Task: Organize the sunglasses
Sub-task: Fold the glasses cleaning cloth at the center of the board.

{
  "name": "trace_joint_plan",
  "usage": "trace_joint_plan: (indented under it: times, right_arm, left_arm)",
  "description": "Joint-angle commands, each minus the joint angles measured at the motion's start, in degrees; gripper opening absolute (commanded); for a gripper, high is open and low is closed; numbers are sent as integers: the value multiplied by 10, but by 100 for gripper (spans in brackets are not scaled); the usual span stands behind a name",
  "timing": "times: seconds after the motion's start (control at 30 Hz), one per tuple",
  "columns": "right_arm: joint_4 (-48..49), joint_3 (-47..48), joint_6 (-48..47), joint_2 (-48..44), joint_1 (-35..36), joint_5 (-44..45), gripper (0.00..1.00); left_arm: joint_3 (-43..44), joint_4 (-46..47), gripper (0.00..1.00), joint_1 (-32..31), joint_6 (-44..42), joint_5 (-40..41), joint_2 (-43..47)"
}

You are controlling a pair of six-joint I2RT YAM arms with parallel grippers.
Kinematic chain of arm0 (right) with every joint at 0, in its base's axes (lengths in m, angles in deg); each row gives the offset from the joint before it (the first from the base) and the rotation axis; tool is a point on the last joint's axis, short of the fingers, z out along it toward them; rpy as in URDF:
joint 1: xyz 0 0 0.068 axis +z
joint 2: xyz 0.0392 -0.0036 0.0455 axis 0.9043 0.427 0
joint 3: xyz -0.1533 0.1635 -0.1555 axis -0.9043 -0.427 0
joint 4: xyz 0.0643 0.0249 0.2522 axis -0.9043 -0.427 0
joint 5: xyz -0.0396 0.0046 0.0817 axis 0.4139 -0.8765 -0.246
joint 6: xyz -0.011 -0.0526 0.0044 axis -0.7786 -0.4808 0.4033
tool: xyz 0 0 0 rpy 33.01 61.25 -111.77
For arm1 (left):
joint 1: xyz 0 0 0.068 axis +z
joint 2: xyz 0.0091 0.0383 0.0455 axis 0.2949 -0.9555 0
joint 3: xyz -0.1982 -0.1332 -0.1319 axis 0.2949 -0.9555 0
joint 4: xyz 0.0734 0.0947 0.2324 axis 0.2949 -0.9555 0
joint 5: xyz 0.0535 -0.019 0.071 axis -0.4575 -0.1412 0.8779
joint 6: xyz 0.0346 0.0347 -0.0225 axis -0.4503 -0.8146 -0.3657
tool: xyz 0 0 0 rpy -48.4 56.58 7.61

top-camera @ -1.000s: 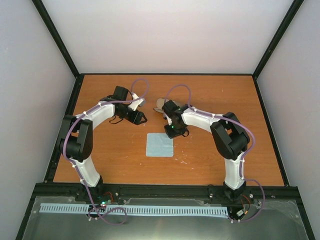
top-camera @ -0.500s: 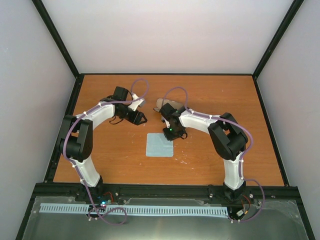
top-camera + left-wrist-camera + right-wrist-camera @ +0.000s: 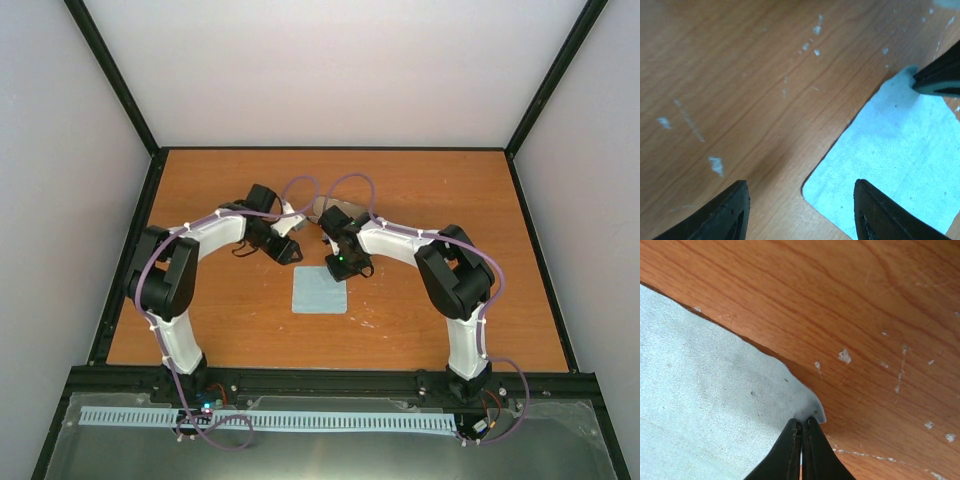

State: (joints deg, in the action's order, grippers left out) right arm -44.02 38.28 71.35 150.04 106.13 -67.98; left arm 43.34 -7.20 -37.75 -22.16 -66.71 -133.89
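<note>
The pale blue cloth (image 3: 320,290) lies flat on the table in front of both grippers. My right gripper (image 3: 346,266) is shut on its far right corner, and the wrist view shows the closed fingertips (image 3: 802,421) pinching the cloth (image 3: 700,390) there. My left gripper (image 3: 291,251) is open and empty, low over the cloth's far left corner (image 3: 890,160), with its jaws (image 3: 800,187) standing on either side of that corner. The right gripper's fingers (image 3: 940,77) show at the cloth's other corner. I cannot make out the sunglasses in any view.
The brown case (image 3: 331,207) lies at the back of the table, partly hidden behind the right arm. A thin dark loop (image 3: 240,248) lies under the left arm; I cannot tell what it is. Black frame posts border the wooden table (image 3: 450,200).
My left arm has swung right and brought its open gripper to the cloth's far left corner. My right gripper closed on the far right corner.
</note>
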Motion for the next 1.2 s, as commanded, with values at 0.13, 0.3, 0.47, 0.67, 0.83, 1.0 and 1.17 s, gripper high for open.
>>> trace_joint_plan:
  times: [0.13, 0.3, 0.47, 0.67, 0.83, 1.0, 1.17]
  right_arm:
    - [3, -1, 5, 14, 6, 10, 3]
    - [1, 2, 4, 16, 5, 13, 3]
    - [2, 3, 6, 16, 5, 10, 3]
    - [4, 2, 8, 16, 5, 7, 3]
    - [8, -3, 8, 14, 5, 6, 3]
    - [12, -9, 11, 10, 5, 7, 3]
    - [16, -15, 12, 4, 5, 13, 3]
  left_arm:
    - [-6, -8, 53, -32, -45, 55, -19]
    - [-13, -15, 47, -39, -53, 59, -26]
    - [-21, -24, 42, -44, -66, 60, -29]
    - [-28, -27, 40, -50, -70, 53, -28]
    - [-39, -18, 33, -59, -63, 51, -33]
    - [-44, -18, 15, -69, -53, 34, -35]
    - [-46, -14, 1, -70, -55, 48, -30]
